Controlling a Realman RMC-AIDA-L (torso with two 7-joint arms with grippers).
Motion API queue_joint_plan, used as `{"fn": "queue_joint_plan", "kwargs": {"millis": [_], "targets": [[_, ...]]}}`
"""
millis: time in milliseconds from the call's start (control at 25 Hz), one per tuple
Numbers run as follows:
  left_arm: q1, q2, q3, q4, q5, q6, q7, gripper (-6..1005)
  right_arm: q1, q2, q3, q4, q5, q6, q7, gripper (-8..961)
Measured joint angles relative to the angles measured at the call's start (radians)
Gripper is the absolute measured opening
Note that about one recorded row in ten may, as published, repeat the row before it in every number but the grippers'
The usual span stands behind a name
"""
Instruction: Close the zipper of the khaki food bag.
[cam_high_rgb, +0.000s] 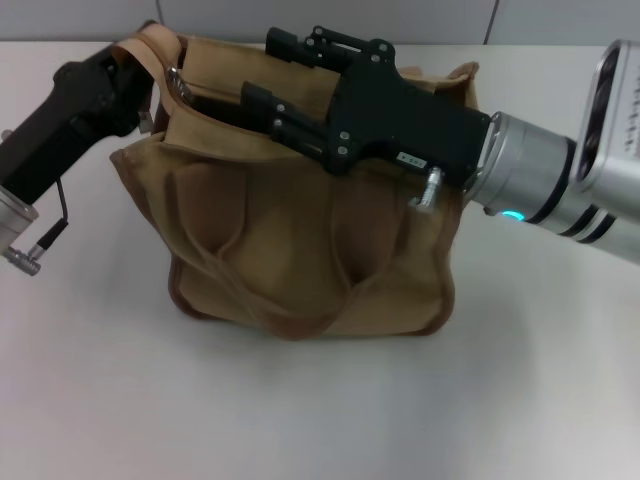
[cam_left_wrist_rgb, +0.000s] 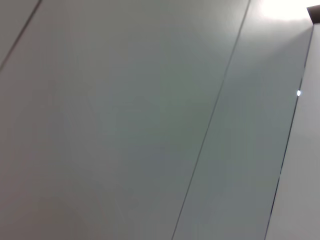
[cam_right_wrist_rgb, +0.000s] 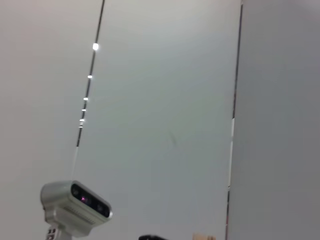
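The khaki food bag (cam_high_rgb: 310, 250) stands upright in the middle of the white table in the head view, with its soft handles hanging down its front. Its top gapes open, and the zipper (cam_high_rgb: 178, 82) shows as a small silver piece at the bag's top left end. My right gripper (cam_high_rgb: 257, 68) lies across the bag's top from the right, open, with its fingertips a little to the right of that silver piece. My left gripper (cam_high_rgb: 140, 95) is at the bag's upper left corner, its tip covered by a tan strap and bunched fabric. Neither wrist view shows the bag.
The white table (cam_high_rgb: 320, 410) stretches in front of and beside the bag. The left wrist view holds only grey panels (cam_left_wrist_rgb: 150, 125). In the right wrist view a white camera head (cam_right_wrist_rgb: 75, 206) stands before grey panels.
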Motion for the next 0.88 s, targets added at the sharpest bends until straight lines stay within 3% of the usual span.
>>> {"fn": "queue_joint_plan", "kwargs": {"millis": [720, 880], "targets": [[-0.035, -0.002, 0.008, 0.002, -0.011, 0.001, -0.085, 21, 0.074, 0.005, -0.005, -0.062, -0.028, 0.033, 0.195, 515], [-0.037, -0.002, 0.009, 0.003, -0.011, 0.0, -0.085, 21, 0.084, 0.006, -0.005, -0.059, -0.028, 0.04, 0.194, 289]]}}
